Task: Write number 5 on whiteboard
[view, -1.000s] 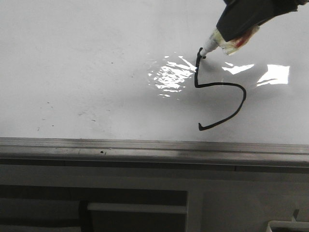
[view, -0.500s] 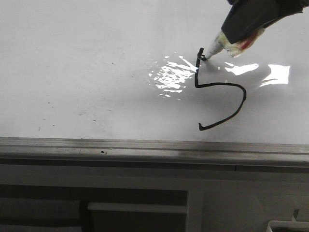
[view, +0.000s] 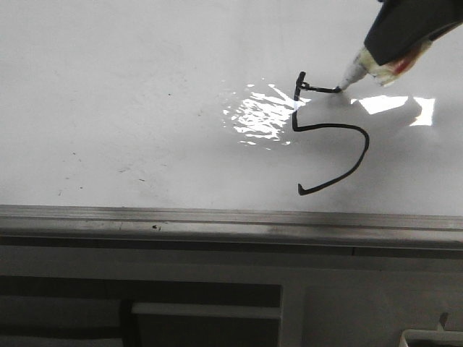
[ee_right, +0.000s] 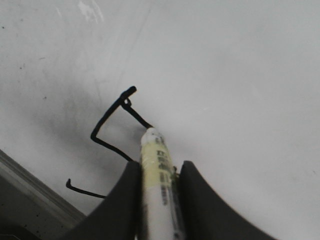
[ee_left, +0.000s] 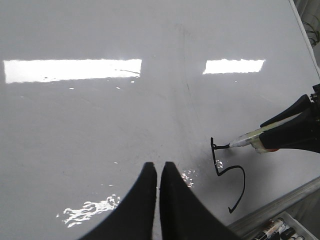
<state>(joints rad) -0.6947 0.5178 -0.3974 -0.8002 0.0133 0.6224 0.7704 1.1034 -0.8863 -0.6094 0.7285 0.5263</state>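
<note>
One whiteboard (view: pixel 130 87) fills the frame. One drawn number 5 (view: pixel 340 155) sits right of centre. One marker (view: pixel 369 65) enters at upper right. One gripper shows: right gripper (ee_right: pixel 159 172).

Your number 5 (view: pixel 329 137) sits on the whiteboard (view: pixel 130 87), right of centre.
Its foot ends near the front edge strip (view: pixel 217 223); your marker (view: pixel 369 63) touches the top bar's right end, slanting toward the far right corner.
</note>
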